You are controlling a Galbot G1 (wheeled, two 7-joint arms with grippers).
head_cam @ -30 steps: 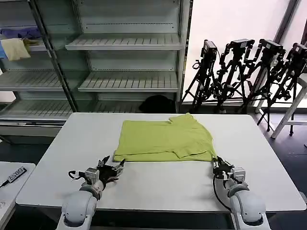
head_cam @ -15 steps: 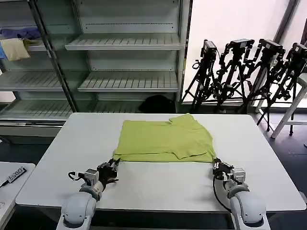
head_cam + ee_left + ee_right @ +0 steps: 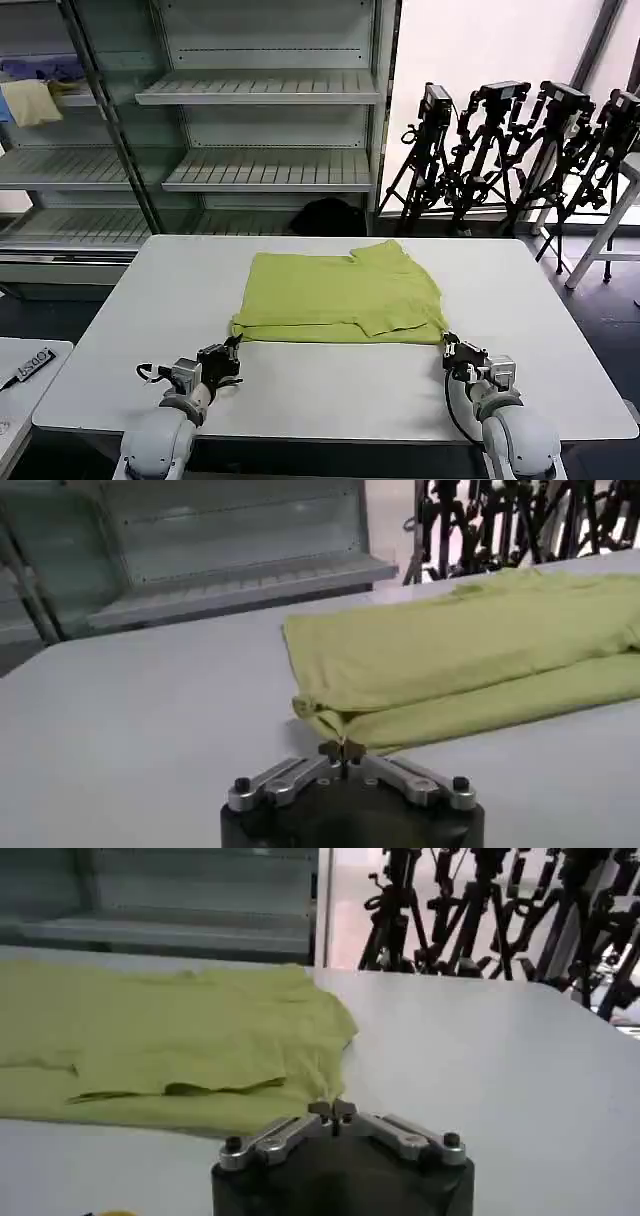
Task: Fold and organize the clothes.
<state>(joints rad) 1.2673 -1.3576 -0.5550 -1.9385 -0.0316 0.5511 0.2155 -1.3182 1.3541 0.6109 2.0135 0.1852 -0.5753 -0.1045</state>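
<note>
The lime yellow-green T-shirt (image 3: pixel 340 295) lies folded in half and flat on the white table (image 3: pixel 330 385), with a sleeve lying on top at its right side. My left gripper (image 3: pixel 233 345) sits low on the table at the shirt's near left corner. In the left wrist view that gripper (image 3: pixel 341 748) is shut, pinching the edge of the shirt (image 3: pixel 470 660). My right gripper (image 3: pixel 446 345) is at the near right corner. In the right wrist view it (image 3: pixel 331 1112) is shut too, with the hem of the shirt (image 3: pixel 170 1038) between its tips.
Metal shelves (image 3: pixel 270 170) stand behind the table, with a pale yellow cloth (image 3: pixel 30 100) and a blue cloth (image 3: pixel 40 68) on the upper left shelf. Camera tripods (image 3: pixel 510 150) crowd the back right. A low side table (image 3: pixel 25 375) stands at the left.
My left gripper was open short of the shirt's corner; it has closed on that corner. The shirt's near edge has slid slightly toward me. The right gripper barely moved.
</note>
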